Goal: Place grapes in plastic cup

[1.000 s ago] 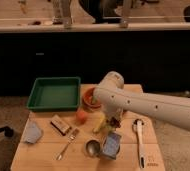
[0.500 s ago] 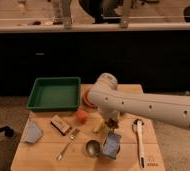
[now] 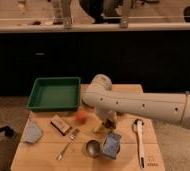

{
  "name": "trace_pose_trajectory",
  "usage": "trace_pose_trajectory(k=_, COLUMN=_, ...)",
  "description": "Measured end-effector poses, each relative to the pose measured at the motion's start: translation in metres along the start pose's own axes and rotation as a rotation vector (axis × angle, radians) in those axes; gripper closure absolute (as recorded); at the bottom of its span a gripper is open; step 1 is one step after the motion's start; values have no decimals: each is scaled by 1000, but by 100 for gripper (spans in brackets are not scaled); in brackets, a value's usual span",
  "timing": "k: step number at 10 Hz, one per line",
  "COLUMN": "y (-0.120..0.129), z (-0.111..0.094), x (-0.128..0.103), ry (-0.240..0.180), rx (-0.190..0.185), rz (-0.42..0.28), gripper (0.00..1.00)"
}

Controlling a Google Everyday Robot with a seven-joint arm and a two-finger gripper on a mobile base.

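Note:
My white arm reaches in from the right, its elbow over the back middle of the wooden table (image 3: 38, 157). The gripper (image 3: 108, 123) points down at the table's middle, just right of the round orange-red fruit (image 3: 81, 116) and above the yellow banana (image 3: 98, 128). The grapes do not show; they may be hidden under the gripper or arm. A pale bluish plastic cup (image 3: 32, 133) lies at the table's left edge, far from the gripper.
A green tray (image 3: 54, 94) stands at the back left. A brown bar (image 3: 60, 125), a fork (image 3: 68, 143), a small metal bowl (image 3: 92, 148), a blue packet-like object (image 3: 112, 144) and a white long-handled utensil (image 3: 139, 141) lie along the front.
The arm has swung to the left, and its elbow now covers the orange bowl behind the fruit. The gripper stays low near the banana. The objects on the table have not moved.

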Motion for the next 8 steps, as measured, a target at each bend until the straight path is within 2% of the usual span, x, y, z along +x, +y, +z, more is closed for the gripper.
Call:
trace_pose_trajectory(k=3, y=0, z=1, x=6, ry=-3, rx=3, rz=3, gripper=100)
trace_pose_trajectory(k=8, y=6, z=-6, x=16, ry=-2, rx=48, rz=34, gripper=100)
